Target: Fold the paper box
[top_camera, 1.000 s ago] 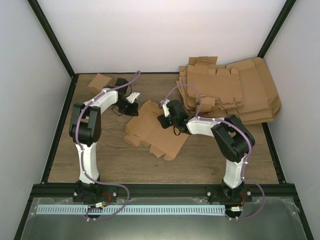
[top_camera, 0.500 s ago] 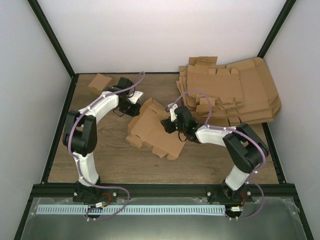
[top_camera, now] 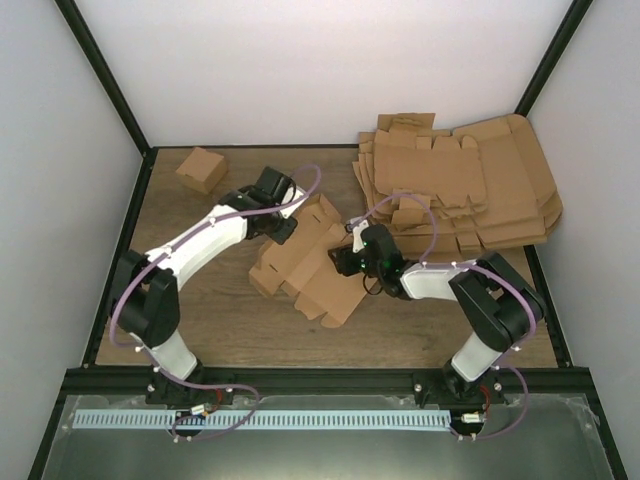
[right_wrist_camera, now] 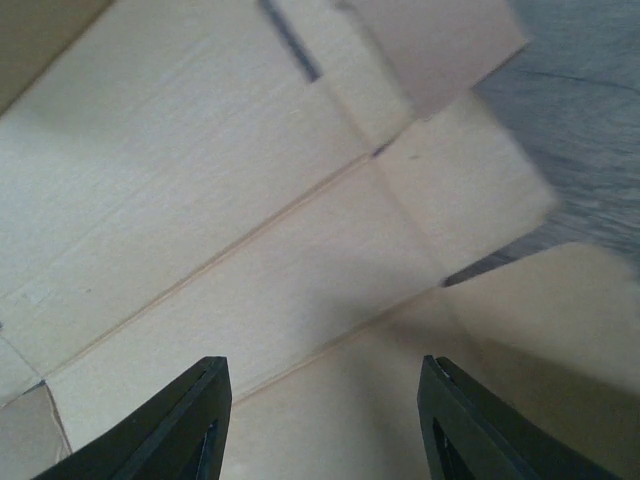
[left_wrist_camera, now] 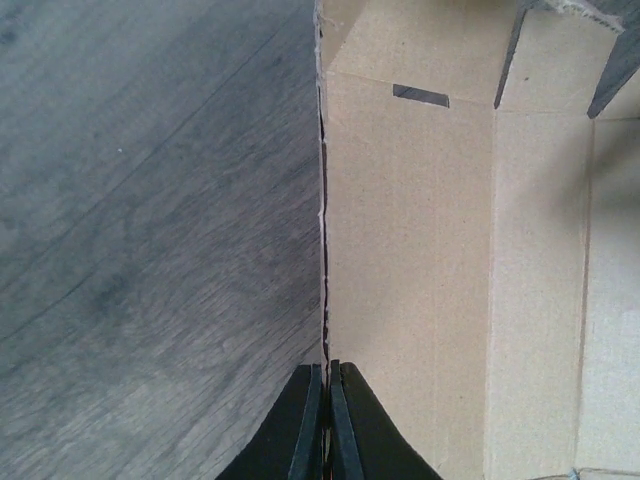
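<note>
Where the paper box [top_camera: 308, 272] lay: on the wooden table [top_camera: 200, 325] near its middle, between the two arms - part-folded, with some panels raised and others flat.
Paper box, left wrist view: one side wall [left_wrist_camera: 322, 200] stood on edge beside a broad inner panel with a short slot near its far end; bare wood lay outside that wall.
Paper box, right wrist view: pale inner panels [right_wrist_camera: 250, 200] met at creases, a slot showed near the top, and a flap jutted toward the wood.
In the paper box: only the two grippers' fingers showed over its inner panels.
Left gripper [left_wrist_camera: 327, 385]: jaws together, clamped on the thin upper edge of the side wall; from above it [top_camera: 289, 226] sat at the box's far-left side.
Right gripper [right_wrist_camera: 323, 365]: jaws apart with nothing between them, poised over the box's inside; from above it [top_camera: 343, 263] sat at the box's right side. Whether the fingers [right_wrist_camera: 200, 420] touched the cardboard could not be told.
Small folded box [top_camera: 201, 168]: closed, alone at the far-left corner of the table - well apart from both grippers; its inside was hidden.
Stack of flat cardboard blanks [top_camera: 470, 185]: piled at the far-right corner, just beyond the right arm.
</note>
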You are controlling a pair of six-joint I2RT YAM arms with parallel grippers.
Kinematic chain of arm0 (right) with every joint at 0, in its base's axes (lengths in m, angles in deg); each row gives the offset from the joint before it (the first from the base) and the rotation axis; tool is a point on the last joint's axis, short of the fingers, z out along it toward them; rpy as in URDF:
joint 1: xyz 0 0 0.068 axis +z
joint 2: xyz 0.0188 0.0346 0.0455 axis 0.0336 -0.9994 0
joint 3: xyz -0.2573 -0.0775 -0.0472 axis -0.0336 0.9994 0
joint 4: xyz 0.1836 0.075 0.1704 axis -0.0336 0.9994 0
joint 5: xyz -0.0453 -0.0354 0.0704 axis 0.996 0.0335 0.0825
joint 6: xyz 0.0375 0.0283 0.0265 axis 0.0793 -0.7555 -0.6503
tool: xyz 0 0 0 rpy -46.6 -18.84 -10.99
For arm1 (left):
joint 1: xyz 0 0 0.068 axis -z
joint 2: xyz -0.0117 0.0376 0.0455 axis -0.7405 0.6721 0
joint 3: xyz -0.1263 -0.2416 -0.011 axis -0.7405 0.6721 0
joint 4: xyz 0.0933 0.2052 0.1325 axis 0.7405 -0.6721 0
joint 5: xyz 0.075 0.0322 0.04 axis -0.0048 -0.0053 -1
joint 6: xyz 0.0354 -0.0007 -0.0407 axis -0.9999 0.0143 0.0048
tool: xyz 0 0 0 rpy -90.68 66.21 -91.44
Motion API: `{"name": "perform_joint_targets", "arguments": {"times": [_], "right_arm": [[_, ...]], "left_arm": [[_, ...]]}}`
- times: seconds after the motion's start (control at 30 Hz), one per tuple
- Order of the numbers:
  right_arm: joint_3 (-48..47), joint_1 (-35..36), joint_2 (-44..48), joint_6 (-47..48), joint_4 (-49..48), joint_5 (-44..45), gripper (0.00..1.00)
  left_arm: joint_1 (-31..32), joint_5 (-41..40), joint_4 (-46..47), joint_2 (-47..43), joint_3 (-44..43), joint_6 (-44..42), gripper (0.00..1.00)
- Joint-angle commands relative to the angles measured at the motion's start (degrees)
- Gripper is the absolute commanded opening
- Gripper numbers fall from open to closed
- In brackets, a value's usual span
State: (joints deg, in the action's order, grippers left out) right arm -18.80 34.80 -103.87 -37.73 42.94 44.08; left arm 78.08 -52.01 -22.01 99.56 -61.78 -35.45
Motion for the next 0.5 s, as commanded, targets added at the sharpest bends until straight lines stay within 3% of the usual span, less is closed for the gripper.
{"name": "perform_joint_targets", "arguments": {"times": [0.0,0.13,0.47], "right_arm": [[-0.6,-5.1,2.5,-3.3,1.5,-8.0,0.54],[-1.0,-9.6,4.4,-4.5,5.1,-15.3,0.54],[-4.8,-12.4,5.9,-5.9,16.5,-22.2,0.47]], "left_arm": [[1.6,-7.1,3.4,-4.1,2.4,-2.7,0.04],[3.2,-8.2,5.5,-7.8,5.1,-4.3,0.04],[8.5,-11.1,5.5,-9.8,6.9,-6.6,0.04]]}}
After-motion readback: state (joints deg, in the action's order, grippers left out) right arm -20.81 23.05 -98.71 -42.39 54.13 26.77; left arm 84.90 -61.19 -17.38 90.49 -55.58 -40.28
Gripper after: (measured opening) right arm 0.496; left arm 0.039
